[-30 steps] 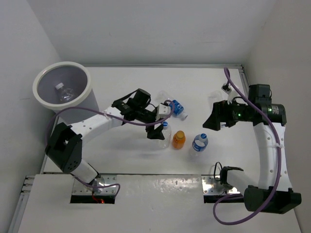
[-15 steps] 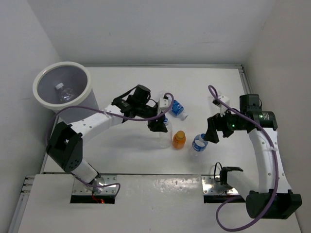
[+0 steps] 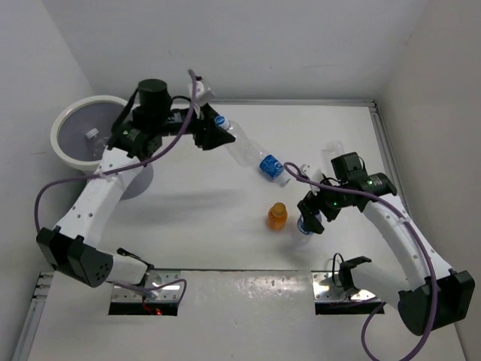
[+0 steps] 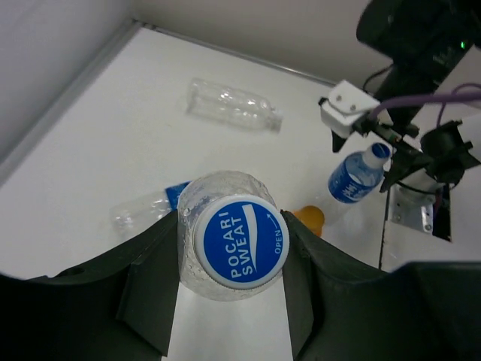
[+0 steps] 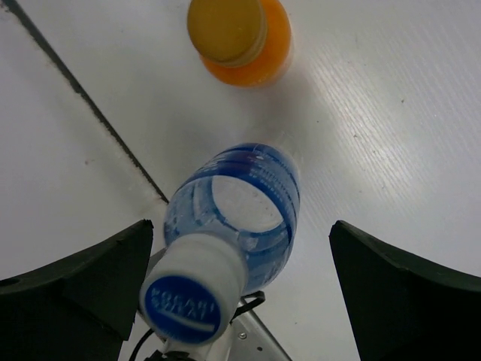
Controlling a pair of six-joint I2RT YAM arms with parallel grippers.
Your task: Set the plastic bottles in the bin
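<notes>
Left gripper [image 3: 215, 133]: we clamp a clear plastic bottle with a blue cap [image 4: 234, 244], held in the air near the tabletop's far edge.
Right gripper [image 5: 240, 252]: our fingers stand apart either side of an upright blue-labelled clear bottle [image 5: 237, 203].
Round grey bin with white rim [image 3: 58, 147]: far left corner.

Grey white-rimmed bin [image 3: 74, 147] at ten o'clock holds one clear bottle [image 3: 94, 138]. A blue-capped bottle [image 4: 237, 244] hangs aloft; the orange bottle [image 3: 276, 216] stands at five o'clock.
</notes>
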